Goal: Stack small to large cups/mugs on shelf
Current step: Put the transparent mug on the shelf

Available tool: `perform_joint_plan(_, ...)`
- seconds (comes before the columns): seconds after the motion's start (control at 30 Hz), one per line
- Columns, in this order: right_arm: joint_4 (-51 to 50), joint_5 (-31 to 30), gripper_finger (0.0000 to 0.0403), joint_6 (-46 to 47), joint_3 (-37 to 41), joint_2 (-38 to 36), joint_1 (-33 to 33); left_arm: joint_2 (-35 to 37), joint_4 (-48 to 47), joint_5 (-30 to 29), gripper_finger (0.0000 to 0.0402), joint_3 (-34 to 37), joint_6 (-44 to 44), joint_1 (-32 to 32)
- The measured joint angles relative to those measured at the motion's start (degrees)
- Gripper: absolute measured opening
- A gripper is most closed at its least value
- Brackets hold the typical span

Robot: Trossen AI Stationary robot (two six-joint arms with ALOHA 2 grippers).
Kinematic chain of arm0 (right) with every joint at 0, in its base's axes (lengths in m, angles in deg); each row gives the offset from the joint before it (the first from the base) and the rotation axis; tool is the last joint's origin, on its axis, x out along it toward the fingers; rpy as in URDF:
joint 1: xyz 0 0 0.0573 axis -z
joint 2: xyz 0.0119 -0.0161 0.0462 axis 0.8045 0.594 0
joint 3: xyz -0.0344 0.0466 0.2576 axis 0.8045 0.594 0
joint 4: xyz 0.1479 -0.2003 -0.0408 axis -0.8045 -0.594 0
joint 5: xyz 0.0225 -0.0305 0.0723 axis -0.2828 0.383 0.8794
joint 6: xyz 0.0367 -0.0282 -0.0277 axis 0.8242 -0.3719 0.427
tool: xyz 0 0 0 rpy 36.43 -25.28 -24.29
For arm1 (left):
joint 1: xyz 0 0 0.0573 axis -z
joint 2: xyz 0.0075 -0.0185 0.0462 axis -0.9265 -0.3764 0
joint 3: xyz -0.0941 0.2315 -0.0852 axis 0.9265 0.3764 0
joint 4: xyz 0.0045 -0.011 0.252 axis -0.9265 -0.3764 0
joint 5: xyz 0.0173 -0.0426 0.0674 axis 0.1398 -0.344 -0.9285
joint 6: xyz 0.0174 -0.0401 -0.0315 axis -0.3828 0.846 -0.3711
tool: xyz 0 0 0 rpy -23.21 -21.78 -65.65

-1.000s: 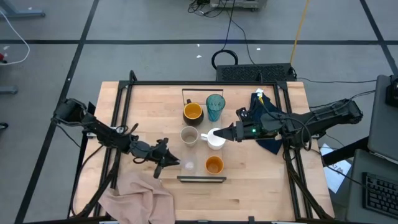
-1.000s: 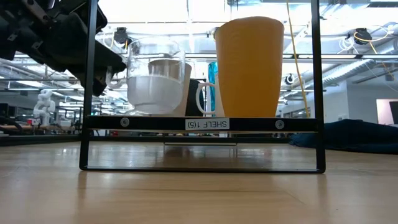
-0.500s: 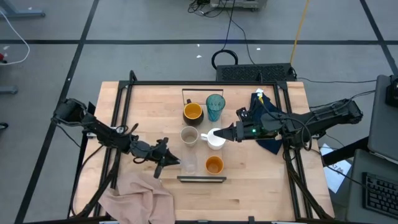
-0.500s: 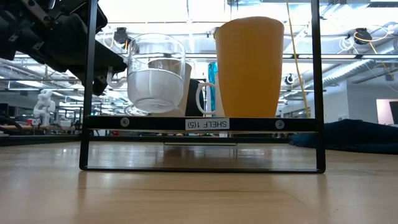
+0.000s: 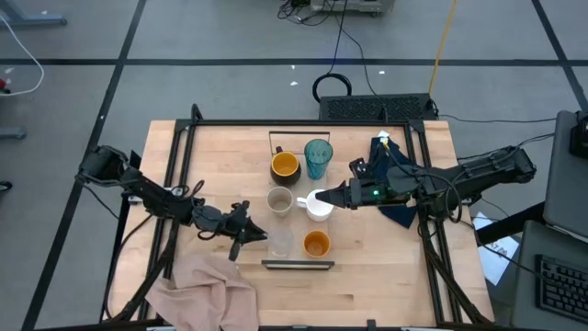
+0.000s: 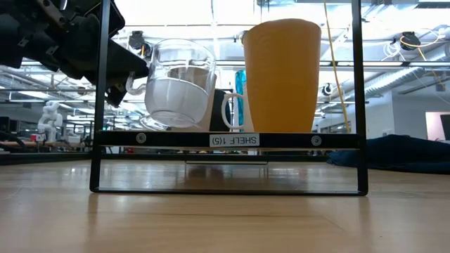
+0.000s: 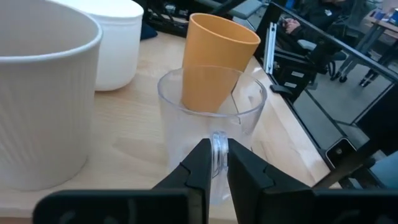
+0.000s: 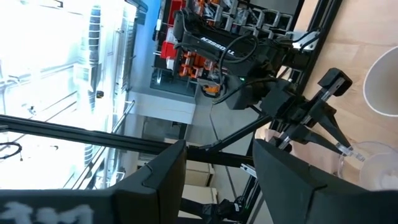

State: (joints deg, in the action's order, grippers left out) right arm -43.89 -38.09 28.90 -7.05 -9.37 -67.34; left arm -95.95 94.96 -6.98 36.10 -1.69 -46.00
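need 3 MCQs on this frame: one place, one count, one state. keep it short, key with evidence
1. Where is the small orange cup?
A. On the cloth
B. On the shelf, beside the clear glass
C. Inside the teal tumbler

2. How many vessels stand on the shelf?
A. Four
B. Six
C. Eight

3. What is the left gripper doing?
A. Shut on the clear glass's handle
B. Open above the cloth
C. Holding the white mug

Key: B, the high view shows the orange cup next to the glass at the shelf's near end. B, the high view shows six. A, the left wrist view shows both fingers pinching the handle.
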Motion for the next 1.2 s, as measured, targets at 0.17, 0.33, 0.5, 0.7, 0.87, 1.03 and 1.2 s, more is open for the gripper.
perform_joint_plan(0.17, 0.4, 0.0, 0.0176, -0.2, 0.0, 0.0, 0.0, -1.1, -0.1, 1.6, 0.0047, 0.0, 0.3, -0.1)
perform_joint_plan(0.33, 0.9, 0.0, 0.0176, -0.4, 0.0, 0.0, 0.0, -2.3, 0.5, 1.5, 0.0047, 0.0, 0.3, -0.1)
perform_joint_plan(0.5, 1.0, 0.0, 0.0176, -0.4, 0.0, 0.0, 0.0, -2.4, 0.5, 1.5, 0.0047, 0.0, -0.6, -0.1)
perform_joint_plan(0.7, 1.0, 0.0, 0.0176, -0.6, 0.0, 0.0, 0.0, -2.4, 1.9, 1.6, 0.0049, 0.0, -0.1, -0.1)
perform_joint_plan(0.87, 1.0, 0.0, 0.0176, -0.6, 0.0, 0.0, 0.0, -2.4, 2.1, 0.8, 0.009, 0.0, 0.4, -0.1)
perform_joint_plan(1.03, 1.0, 0.0, 0.0176, -0.6, 0.0, 0.0, 0.0, -2.4, 2.1, -1.0, 0.0147, 0.0, 1.7, -0.1)
perform_joint_plan(1.2, 0.9, 0.0, 0.0176, -1.1, 0.0, 0.0, 0.0, -2.4, 3.1, -1.1, 0.0186, 0.0, 3.0, -0.1)
